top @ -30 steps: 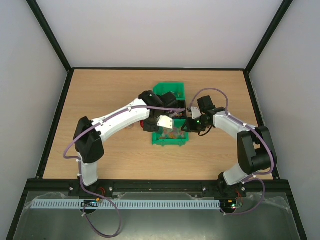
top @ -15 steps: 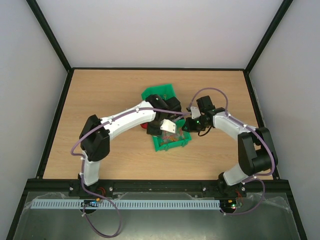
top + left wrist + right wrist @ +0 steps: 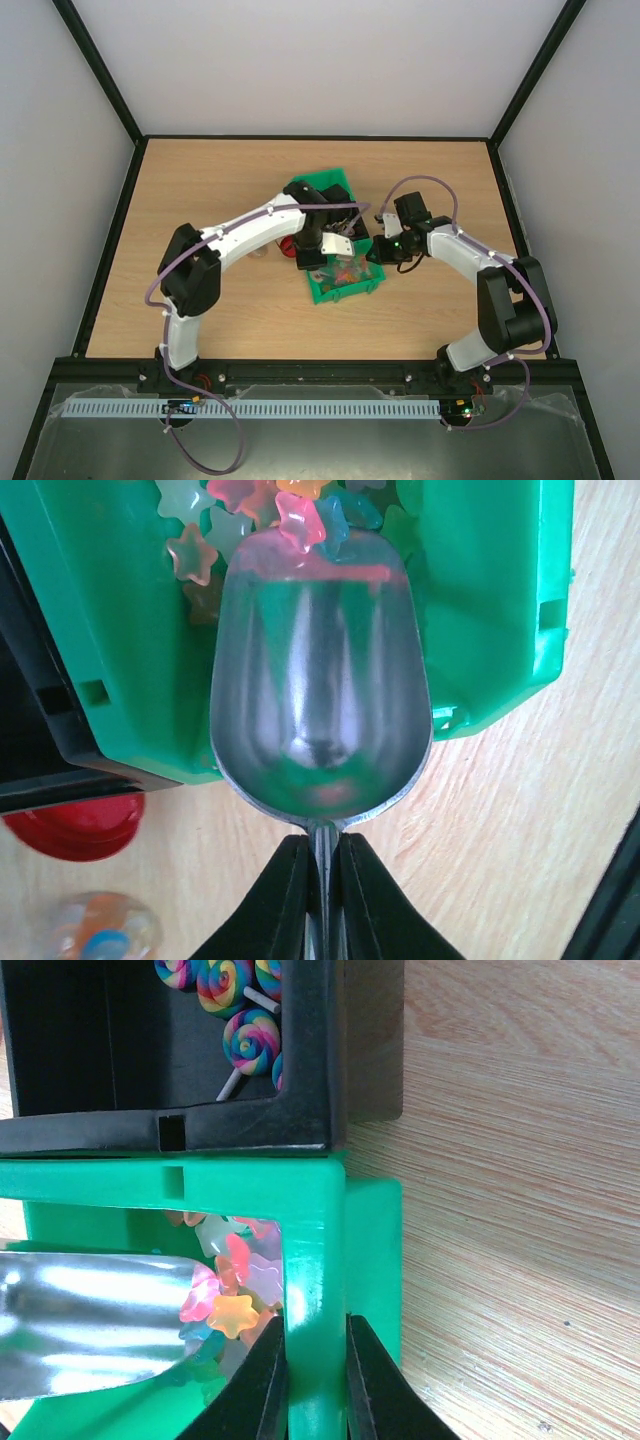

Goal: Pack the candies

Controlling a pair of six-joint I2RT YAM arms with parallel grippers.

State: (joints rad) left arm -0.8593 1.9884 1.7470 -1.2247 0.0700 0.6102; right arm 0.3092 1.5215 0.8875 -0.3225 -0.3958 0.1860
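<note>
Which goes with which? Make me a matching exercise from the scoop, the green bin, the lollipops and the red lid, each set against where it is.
1. metal scoop
2. green bin
3. swirl lollipops
4. red lid

A. inside the black bin
B. on the table, outside both bins
C. handle pinched by the left end effector
D. wall pinched by the right end effector

Pairs: 1-C, 2-D, 3-A, 4-B.

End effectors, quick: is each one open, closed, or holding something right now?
Left end effector: closed on the scoop handle.
Right end effector: closed on the green bin wall.
</note>
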